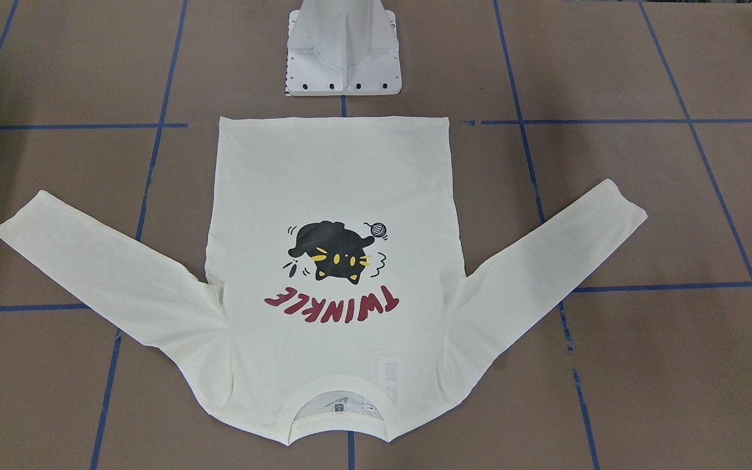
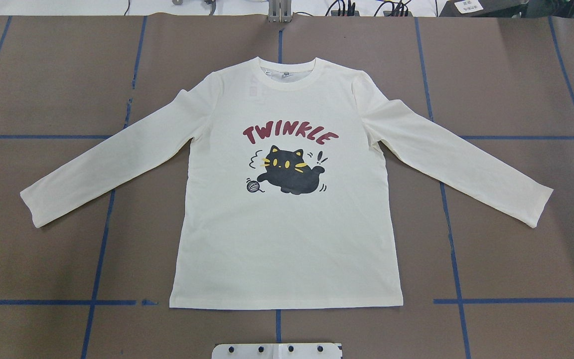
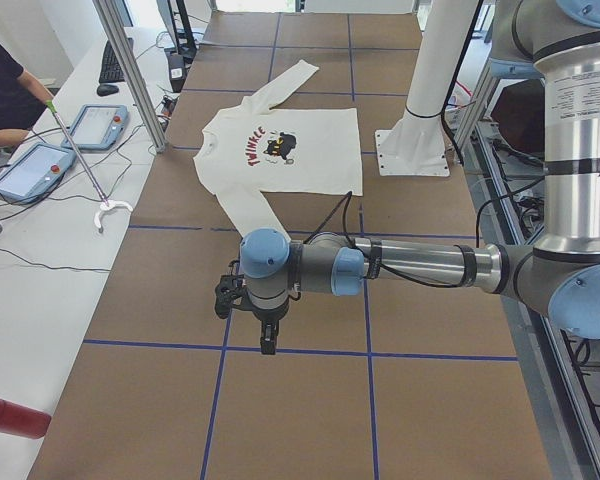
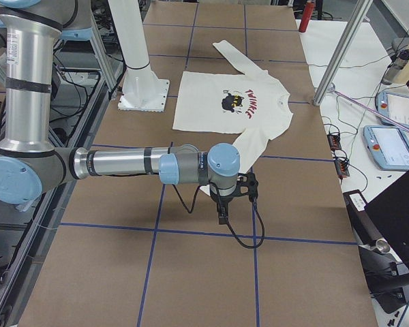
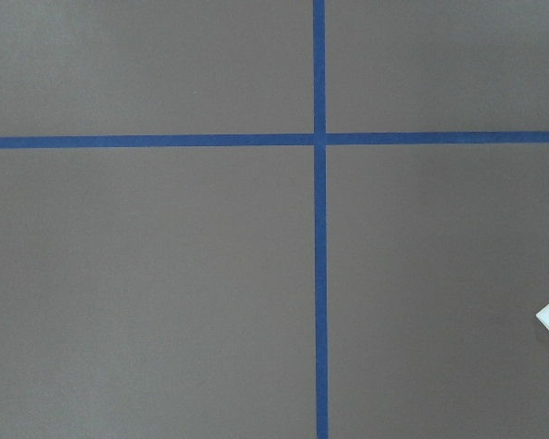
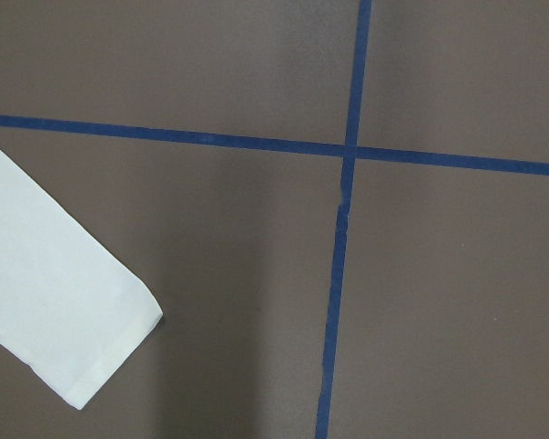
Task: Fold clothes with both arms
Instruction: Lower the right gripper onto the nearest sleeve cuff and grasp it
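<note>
T-shirt (image 2: pixel 287 249): flat, print up, sleeves (image 2: pixel 117 159) toward 8 and 4 o'clock. Left gripper (image 3: pixel 268 340), right gripper (image 4: pixel 222 215): off garment, opening cannot be told, seemingly empty. Folding unstarted; next, likely grasp sleeves.

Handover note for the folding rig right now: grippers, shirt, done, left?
Cream-white long-sleeved T-shirt: flat on the brown table, cat print up, sleeves spread, hem toward the white pedestal.
Left gripper: above the table just beyond the left cuff, clear of the cloth; open or shut, cannot tell.
Right gripper: likewise beyond the right cuff; cannot tell.
Done: no fold yet.
Left: all folds.
</note>
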`<move>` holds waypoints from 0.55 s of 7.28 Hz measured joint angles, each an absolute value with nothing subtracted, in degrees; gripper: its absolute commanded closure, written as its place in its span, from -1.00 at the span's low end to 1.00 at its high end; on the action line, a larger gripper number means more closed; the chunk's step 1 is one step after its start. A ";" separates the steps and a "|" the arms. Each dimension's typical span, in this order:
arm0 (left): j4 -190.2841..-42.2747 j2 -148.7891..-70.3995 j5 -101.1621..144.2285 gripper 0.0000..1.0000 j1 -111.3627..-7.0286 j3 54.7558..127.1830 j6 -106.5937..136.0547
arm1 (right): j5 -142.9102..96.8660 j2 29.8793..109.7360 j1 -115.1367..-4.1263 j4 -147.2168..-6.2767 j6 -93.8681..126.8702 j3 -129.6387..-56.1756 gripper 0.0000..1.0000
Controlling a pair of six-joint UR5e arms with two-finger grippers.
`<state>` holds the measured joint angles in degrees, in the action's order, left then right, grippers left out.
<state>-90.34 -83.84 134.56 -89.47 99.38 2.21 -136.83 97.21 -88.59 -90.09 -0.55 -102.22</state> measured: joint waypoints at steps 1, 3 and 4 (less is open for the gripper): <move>-90.35 -83.84 134.56 -1.00 -89.47 99.42 2.20 | -136.88 97.21 -88.60 -90.07 -0.49 -102.30 -1.00; -90.39 -84.09 134.46 -1.00 -89.47 100.51 2.12 | -137.22 96.95 -88.46 -90.01 -0.43 -102.71 -1.00; -90.45 -84.82 134.42 -1.00 -89.42 101.56 1.96 | -137.48 96.59 -88.23 -89.95 -0.15 -103.10 -1.00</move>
<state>-90.45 -84.82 134.42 -89.42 101.56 1.96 -137.48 96.59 -88.23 -89.95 -0.15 -103.10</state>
